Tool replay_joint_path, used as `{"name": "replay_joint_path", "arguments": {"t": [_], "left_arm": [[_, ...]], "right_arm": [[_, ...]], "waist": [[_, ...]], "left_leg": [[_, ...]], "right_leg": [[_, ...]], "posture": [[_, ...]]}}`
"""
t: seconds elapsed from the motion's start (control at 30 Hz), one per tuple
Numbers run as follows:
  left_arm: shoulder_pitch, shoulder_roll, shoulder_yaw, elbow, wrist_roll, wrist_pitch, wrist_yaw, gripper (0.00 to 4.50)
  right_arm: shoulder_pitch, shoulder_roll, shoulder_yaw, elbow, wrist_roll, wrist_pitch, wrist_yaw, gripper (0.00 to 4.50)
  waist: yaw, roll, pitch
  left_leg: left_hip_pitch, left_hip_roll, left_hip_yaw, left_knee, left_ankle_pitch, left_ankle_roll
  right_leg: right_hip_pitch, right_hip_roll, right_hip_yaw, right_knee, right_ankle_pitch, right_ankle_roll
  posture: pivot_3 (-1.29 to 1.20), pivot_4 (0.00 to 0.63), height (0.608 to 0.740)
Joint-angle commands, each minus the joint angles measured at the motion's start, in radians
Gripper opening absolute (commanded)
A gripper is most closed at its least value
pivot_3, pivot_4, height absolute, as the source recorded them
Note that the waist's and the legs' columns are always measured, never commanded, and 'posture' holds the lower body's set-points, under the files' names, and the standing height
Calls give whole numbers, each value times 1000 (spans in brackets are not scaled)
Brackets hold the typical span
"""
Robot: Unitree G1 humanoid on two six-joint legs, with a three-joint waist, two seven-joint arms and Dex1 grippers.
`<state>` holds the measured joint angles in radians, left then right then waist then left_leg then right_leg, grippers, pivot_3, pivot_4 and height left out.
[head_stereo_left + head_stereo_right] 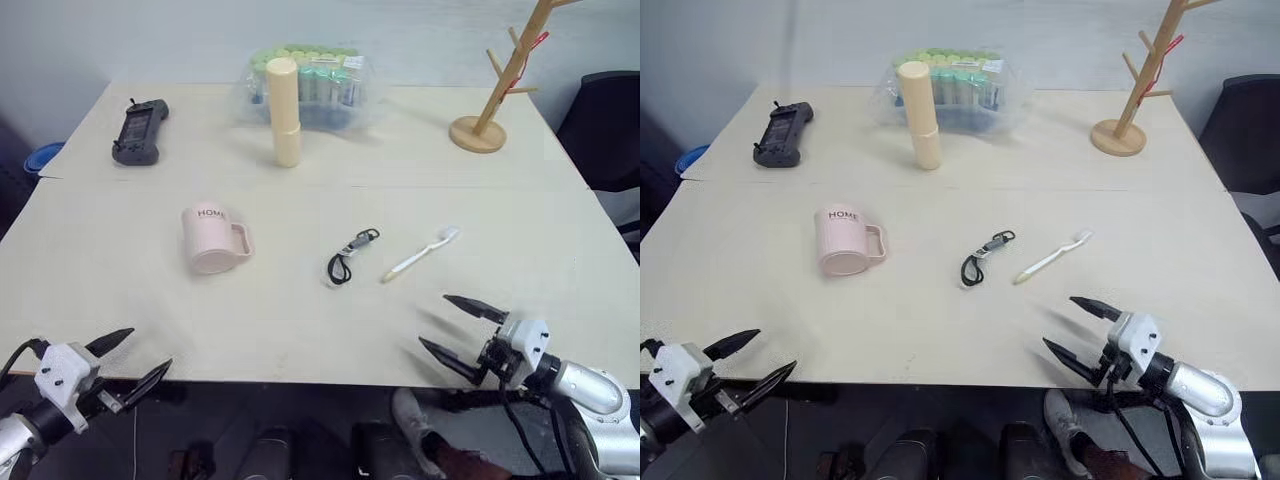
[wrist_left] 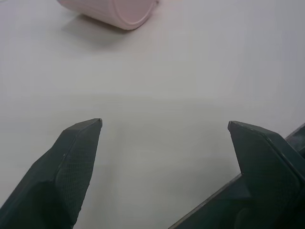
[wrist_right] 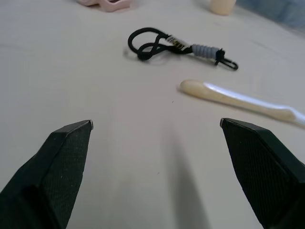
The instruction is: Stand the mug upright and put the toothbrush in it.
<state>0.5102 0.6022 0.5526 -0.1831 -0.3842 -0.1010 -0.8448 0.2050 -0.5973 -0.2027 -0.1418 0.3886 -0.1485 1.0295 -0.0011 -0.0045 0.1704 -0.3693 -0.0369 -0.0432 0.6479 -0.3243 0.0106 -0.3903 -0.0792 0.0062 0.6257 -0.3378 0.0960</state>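
Between mug (image 1: 212, 240) and toothbrush (image 1: 421, 253), black cord (image 1: 349, 256)

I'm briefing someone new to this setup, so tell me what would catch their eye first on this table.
Probably the pale pink mug, lying on its side left of the table's middle, its "HOME" print facing up. Right of it lie a black looped cord and then the white toothbrush, apart from each other. At the near edge, the left pincer and right pincer both stand open and hold nothing.
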Motion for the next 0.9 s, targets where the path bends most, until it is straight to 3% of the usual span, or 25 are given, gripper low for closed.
{"name": "replay_joint_path", "arguments": {"t": [0.03,0.63,0.8,0.9], "left_arm": [[14,0,11,-25,9,-37,-5,4500],[-29,41,-25,-121,-116,138,-70,4500],[-78,78,-63,-195,-169,213,-106,4500],[-134,102,-100,-237,-183,255,-106,4500]], "right_arm": [[-6,-16,-16,0,20,-11,12,4476],[-147,-33,15,17,29,31,37,4476],[-433,-64,128,82,-8,131,92,4476],[-653,-76,251,211,-131,170,121,4476]], "waist": [[-1,0,0],[-2,0,0],[-9,1,1],[-14,2,1]], "left_leg": [[0,0,0,0,0,0],[0,0,0,0,0,0],[1,0,0,1,1,-2],[0,0,0,1,3,-5]], "right_leg": [[0,0,0,0,0,0],[0,0,0,1,0,0],[0,1,0,2,0,0],[-1,1,0,3,0,0]], "posture": [[0,150,740],[0,150,740],[0,150,740],[0,150,740]]}}
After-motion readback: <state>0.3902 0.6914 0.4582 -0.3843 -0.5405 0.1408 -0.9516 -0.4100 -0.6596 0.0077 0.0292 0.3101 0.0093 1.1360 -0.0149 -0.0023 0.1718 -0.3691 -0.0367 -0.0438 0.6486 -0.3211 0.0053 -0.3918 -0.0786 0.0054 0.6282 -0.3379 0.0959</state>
